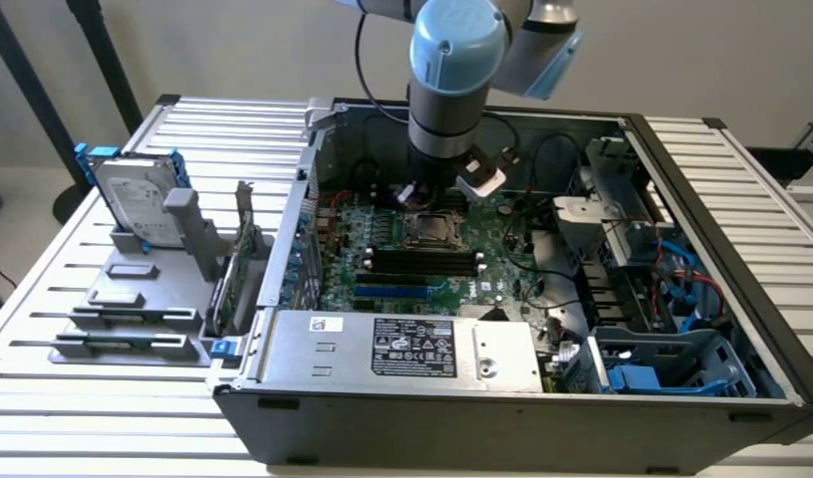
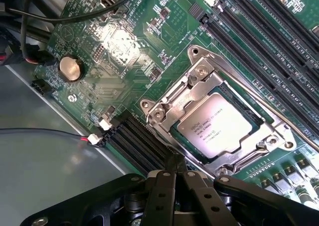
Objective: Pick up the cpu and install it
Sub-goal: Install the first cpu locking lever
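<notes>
The cpu, a flat silver square with printed text, lies in its socket on the green motherboard, framed by the metal retention bracket. My gripper hovers just beside the socket's edge, its black fingers pressed together with nothing between them. From the exterior view, the arm reaches down into the open computer case, with the gripper just above the socket and cpu.
Dark memory slots run beside the socket, and a coin battery and cables lie near it. A power supply and drive cage fill the case front. A hard drive in a blue bracket and grey bars stand at the exterior view's left.
</notes>
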You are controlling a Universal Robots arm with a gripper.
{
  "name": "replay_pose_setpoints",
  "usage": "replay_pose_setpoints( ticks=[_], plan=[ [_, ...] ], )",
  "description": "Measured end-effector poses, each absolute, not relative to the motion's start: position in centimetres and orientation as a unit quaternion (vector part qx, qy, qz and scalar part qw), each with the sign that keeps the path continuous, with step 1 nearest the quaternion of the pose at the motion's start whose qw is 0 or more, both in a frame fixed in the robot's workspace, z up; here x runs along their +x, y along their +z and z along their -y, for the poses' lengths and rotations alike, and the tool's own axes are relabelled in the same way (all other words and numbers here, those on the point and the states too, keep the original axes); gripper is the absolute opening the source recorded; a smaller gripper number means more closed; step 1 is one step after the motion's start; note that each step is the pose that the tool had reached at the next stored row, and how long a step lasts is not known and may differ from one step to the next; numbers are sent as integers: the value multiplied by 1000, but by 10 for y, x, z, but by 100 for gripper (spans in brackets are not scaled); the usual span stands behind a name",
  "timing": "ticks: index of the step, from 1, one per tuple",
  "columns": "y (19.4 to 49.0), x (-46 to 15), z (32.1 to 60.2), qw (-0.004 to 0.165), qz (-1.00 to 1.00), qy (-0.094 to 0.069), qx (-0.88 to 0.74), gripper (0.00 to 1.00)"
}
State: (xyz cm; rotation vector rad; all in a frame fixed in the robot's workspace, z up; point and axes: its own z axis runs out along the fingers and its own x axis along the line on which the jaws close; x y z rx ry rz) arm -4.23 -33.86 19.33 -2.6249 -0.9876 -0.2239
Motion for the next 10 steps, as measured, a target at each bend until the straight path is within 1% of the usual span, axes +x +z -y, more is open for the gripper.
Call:
replay_pose_setpoints(
  ticks=[10],
  plan=[
    [193, -38, 339, 162, 347, -78, -921, 11]
  ],
)
